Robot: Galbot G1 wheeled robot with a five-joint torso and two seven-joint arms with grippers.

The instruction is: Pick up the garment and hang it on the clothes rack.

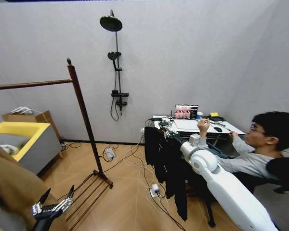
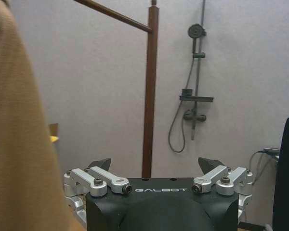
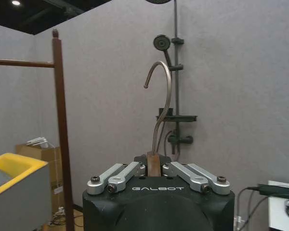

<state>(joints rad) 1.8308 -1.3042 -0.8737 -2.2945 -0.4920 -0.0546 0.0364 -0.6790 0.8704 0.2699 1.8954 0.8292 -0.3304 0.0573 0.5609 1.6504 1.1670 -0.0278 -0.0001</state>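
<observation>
The black garment (image 1: pixel 167 166) hangs in folds off a hanger held up by my right gripper (image 1: pixel 170 135), in front of the desk. In the right wrist view my right gripper (image 3: pixel 154 167) is shut on the hanger's wooden neck, and the metal hook (image 3: pixel 164 96) curves up above it. The clothes rack (image 1: pixel 83 111) stands to the left, its dark post (image 3: pixel 60 125) topped by a knob and its bar (image 1: pixel 29 85) running off left. My left gripper (image 1: pixel 54 205) is low at the front left, open and holding nothing (image 2: pixel 155 166). The rack post (image 2: pixel 149 91) rises beyond it.
A long tan coat (image 1: pixel 12 187) hangs close by my left arm (image 2: pixel 19 125). A yellow-rimmed grey armchair (image 1: pixel 26 139) and a cardboard box (image 1: pixel 31 117) sit behind the rack. A shower fitting (image 1: pixel 116 62) is on the back wall. Cables (image 1: pixel 151 185) trail on the floor by a desk (image 1: pixel 195 126).
</observation>
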